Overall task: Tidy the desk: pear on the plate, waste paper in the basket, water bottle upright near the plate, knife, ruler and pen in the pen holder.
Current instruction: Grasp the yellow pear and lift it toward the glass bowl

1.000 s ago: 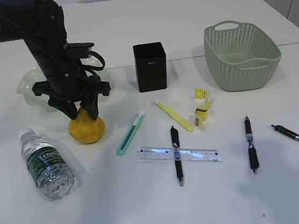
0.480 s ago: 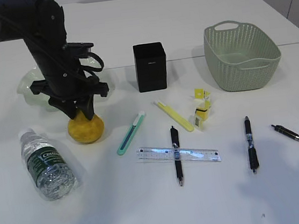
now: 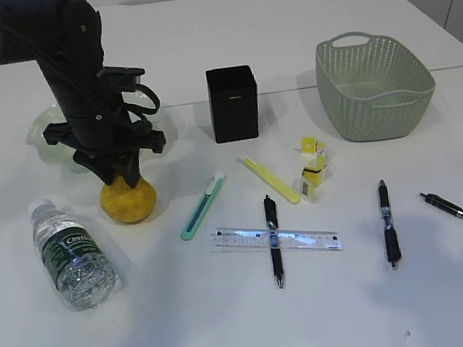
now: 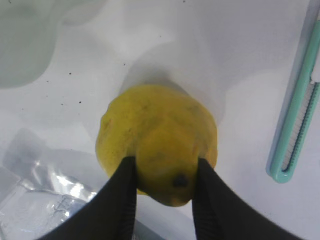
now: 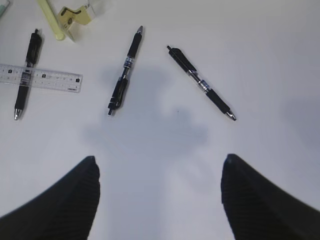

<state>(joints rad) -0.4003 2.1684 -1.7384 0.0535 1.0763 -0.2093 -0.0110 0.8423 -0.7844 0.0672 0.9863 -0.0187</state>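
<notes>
The yellow pear (image 3: 128, 202) stands on the table in front of the pale-green plate (image 3: 43, 132). My left gripper (image 4: 165, 162) comes down on it from above, shut on its narrow stem end, both fingers pressed against the pear (image 4: 155, 130). The water bottle (image 3: 73, 254) lies on its side to the left. A teal knife (image 3: 203, 206), a clear ruler (image 3: 306, 239) crossed by a pen (image 3: 276, 260) and yellow waste paper (image 3: 313, 168) lie mid-table. The black pen holder (image 3: 233, 103) and green basket (image 3: 375, 115) stand behind. My right gripper (image 5: 160, 159) hangs open over bare table.
Two more black pens (image 3: 387, 223) (image 3: 462, 216) lie at the right, seen below my right gripper as well (image 5: 125, 70) (image 5: 200, 82). A pale-yellow knife (image 3: 270, 179) lies beside the paper scraps. The table's back edge runs behind the basket.
My left gripper's fingers have closed in onto the top of the pear, and the pear has shifted slightly to the left. Nothing else has moved.
</notes>
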